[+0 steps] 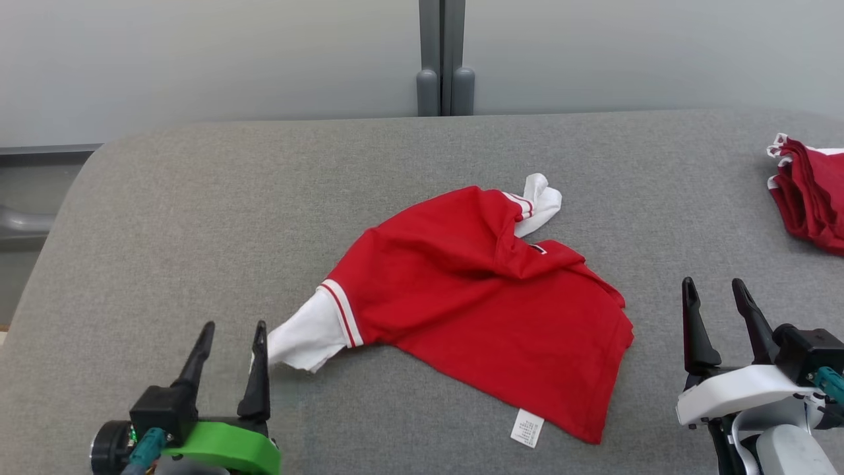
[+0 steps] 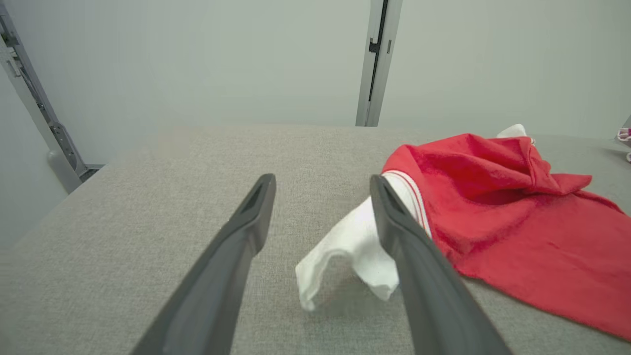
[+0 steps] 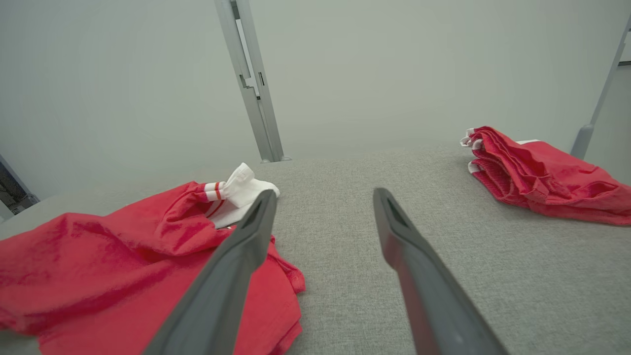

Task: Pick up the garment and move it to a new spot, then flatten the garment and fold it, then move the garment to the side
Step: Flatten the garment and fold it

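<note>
Cut off at 3 o'clock: second red pile (image 1: 812, 198). Crumpled soft red garment (image 1: 475, 297), white sleeves, mid woven grey tabletop (image 1: 198, 198). Left tool (image 1: 235, 324) released, just beside 8 o'clock sleeve; right tool (image 1: 712, 282) released, apart at 4 o'clock.

Crumpled red garment (image 1: 475, 310), white sleeves, mid-table

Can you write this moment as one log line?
left gripper: open, at white sleeve | right gripper: open, empty | garment: crumpled, unfolded, on grey table

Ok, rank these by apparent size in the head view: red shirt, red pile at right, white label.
1. red shirt
2. red pile, though the frame edge cuts it off
3. white label
</note>
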{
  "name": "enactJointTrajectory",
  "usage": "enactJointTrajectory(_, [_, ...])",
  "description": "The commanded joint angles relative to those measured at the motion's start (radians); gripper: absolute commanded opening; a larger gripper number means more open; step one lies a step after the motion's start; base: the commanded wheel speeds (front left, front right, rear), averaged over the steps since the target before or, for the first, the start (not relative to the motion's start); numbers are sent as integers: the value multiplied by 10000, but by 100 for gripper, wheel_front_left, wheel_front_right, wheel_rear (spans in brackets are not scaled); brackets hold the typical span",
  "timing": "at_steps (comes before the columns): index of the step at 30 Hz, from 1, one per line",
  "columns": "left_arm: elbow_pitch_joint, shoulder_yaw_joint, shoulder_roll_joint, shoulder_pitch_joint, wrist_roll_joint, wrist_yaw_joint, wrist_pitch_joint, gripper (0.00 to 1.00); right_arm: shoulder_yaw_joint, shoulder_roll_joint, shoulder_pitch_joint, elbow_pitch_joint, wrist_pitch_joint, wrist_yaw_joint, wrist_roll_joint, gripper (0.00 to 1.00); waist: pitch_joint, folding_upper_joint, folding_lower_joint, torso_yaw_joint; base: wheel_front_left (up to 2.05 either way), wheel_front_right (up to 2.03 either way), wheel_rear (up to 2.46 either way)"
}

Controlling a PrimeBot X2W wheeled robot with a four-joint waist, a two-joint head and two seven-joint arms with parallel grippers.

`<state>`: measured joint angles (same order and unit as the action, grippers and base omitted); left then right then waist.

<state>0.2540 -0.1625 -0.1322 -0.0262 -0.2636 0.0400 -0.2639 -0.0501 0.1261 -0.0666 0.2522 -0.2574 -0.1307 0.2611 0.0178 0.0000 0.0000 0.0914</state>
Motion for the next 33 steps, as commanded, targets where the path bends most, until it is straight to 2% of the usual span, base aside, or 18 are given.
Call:
enactJointTrajectory(1, [-274, 235, 31, 167, -9, 33, -2, 100, -19, 39, 111, 8, -73, 0, 40, 100, -40, 0, 0, 23, 0, 0, 0])
enactJointTrajectory(6, [-1055, 940, 104, 277, 175, -14, -2, 100, 15, -11, 233, 71, -83, 0, 50, 100, -105, 0, 0, 36, 0, 0, 0])
enactJointTrajectory(13, [-1172, 1815, 261, 418, 403, -99, -2, 100, 309, -130, 530, 404, 10, 0, 96, 100, -180, 0, 0, -44, 0, 0, 0])
enactJointTrajectory(21, [-1097, 2223, 435, 470, 694, 176, -2, 100, 1333, -328, 809, 1055, 388, 0, 96, 100, -144, 0, 0, -32, 0, 0, 0])
enactJointTrajectory(26, [-994, 2251, 546, 333, 868, 316, -2, 100, 1823, -455, 700, 1915, 573, 0, 4, 100, -99, 0, 0, 101, 0, 0, 0])
enactJointTrajectory(32, [-862, 2294, 663, 188, 1017, 457, -1, 100, 2146, -597, 245, 3649, 492, 0, 35, 100, -42, 0, 0, 280, 0, 0, 0])
enactJointTrajectory(33, [-840, 2308, 672, 162, 1033, 477, -1, 100, 2203, -623, 165, 3899, 467, 0, 173, 73, -39, 0, 0, 292, 0, 0, 0])
